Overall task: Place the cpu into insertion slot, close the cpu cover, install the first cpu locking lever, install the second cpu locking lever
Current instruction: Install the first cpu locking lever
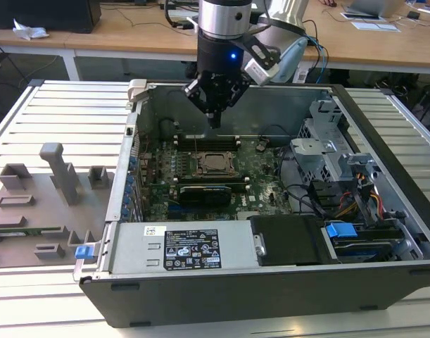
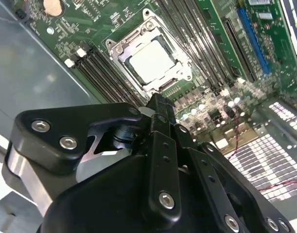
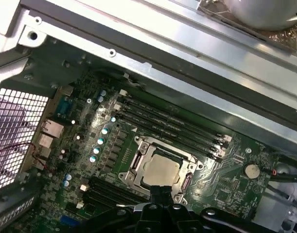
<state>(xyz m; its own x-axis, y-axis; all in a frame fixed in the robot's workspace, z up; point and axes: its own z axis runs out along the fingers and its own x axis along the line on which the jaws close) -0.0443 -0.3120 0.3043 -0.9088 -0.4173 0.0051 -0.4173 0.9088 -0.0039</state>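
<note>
Hanging over the open computer case (image 1: 271, 105), the gripper (image 1: 215, 121) points straight down with its two fingers pressed together and nothing between them. Directly below it, and a shade toward the near side, the insertion slot (image 1: 216, 172) sits in the middle of the green motherboard (image 1: 264, 183). The cpu (image 2: 152, 62) lies flat in that slot, its pale metal top showing through the window of the cpu cover (image 2: 120, 48), which is folded down around it. In both wrist views the joined fingertips hover just beside one edge of the socket and clear of the metal. The chip is close to square, so it has no real long axis, and its sides run parallel to the case walls. Whether either locking lever is latched is hard to judge, as thin metal runs along the socket sides but its ends are unclear. Rows of memory slots (image 1: 207, 143) flank the socket on the far side and a long black card (image 1: 211, 190) lies on the near side. The drive cage (image 1: 320, 151) stands well apart on the exterior view's right. The board is level and crowded, but the space above the socket is open.
</note>
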